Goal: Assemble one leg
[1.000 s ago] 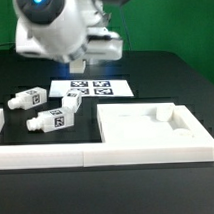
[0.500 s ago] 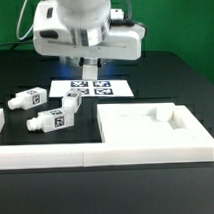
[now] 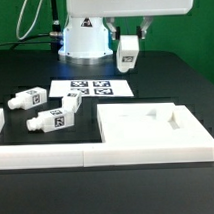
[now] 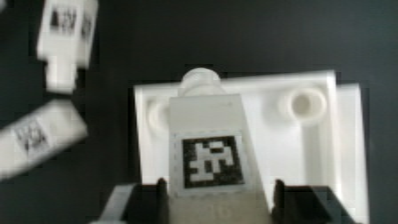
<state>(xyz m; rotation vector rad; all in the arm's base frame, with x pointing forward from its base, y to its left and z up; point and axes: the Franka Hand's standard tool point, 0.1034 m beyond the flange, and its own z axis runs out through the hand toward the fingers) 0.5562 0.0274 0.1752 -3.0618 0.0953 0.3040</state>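
My gripper point(image 3: 126, 46) is shut on a leg point(image 3: 126, 59), a chunky white peg with a black-and-white tag, and holds it high above the table at the back. In the wrist view the held leg point(image 4: 210, 150) sits between my fingers point(image 4: 153, 205), stub end pointing away, over the large white panel point(image 4: 329, 135). Three more legs point(image 3: 30, 98) point(image 3: 52, 121) lie on the black table on the exterior view's left. Two of them also show in the wrist view point(image 4: 68, 35) point(image 4: 36, 135).
The marker board point(image 3: 91, 89) lies at the middle back. The large square panel point(image 3: 136, 129) with raised rim sits on the exterior view's right, with a corner block point(image 3: 173, 115). A long white rail point(image 3: 57, 155) runs along the front.
The arm has swung toward the exterior view's right and risen. The gripper with the leg has moved from above the marker board to higher and further right.
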